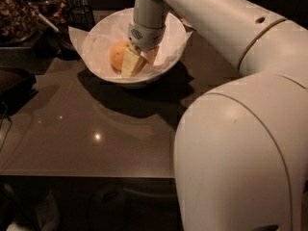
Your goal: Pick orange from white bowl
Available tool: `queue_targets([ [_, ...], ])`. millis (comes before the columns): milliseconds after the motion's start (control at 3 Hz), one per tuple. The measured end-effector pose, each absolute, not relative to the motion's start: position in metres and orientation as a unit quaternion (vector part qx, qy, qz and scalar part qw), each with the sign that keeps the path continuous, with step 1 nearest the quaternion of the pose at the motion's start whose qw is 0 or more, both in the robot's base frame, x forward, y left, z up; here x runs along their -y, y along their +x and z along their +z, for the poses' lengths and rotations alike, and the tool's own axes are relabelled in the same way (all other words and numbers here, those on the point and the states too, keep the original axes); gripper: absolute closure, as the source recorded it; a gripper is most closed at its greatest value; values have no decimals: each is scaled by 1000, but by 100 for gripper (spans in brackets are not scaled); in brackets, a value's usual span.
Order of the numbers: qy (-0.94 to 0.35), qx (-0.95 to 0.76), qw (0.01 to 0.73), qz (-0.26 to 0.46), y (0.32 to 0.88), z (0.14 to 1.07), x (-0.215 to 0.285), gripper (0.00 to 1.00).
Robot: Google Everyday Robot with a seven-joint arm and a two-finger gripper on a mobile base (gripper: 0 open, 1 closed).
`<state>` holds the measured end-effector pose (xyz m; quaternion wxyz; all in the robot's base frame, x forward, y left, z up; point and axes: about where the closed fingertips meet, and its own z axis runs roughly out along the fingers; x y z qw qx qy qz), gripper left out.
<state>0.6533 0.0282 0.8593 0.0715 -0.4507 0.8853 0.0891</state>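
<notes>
The white bowl [166,64], lined with crinkled white paper, stands at the back of the dark table. The yellow-orange orange [117,55] lies inside it, left of centre. My gripper [138,61] reaches down into the bowl from above. Its fingers [129,62] sit on either side of the orange and are not yet closed on it, one in front and one behind. The orange still rests low in the bowl. The right part of the orange is hidden by the near finger.
My arm's large white body [240,153] fills the right foreground. A dark tray [14,83] sits at the left table edge. Containers with brown contents [17,13] and a black wire holder [82,16] stand at the back left. The table's front edge [86,174] is near.
</notes>
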Motion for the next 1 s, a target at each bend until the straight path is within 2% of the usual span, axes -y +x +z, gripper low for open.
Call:
queue_targets([
  [1000, -457, -882, 74, 92, 654, 850, -27, 99],
])
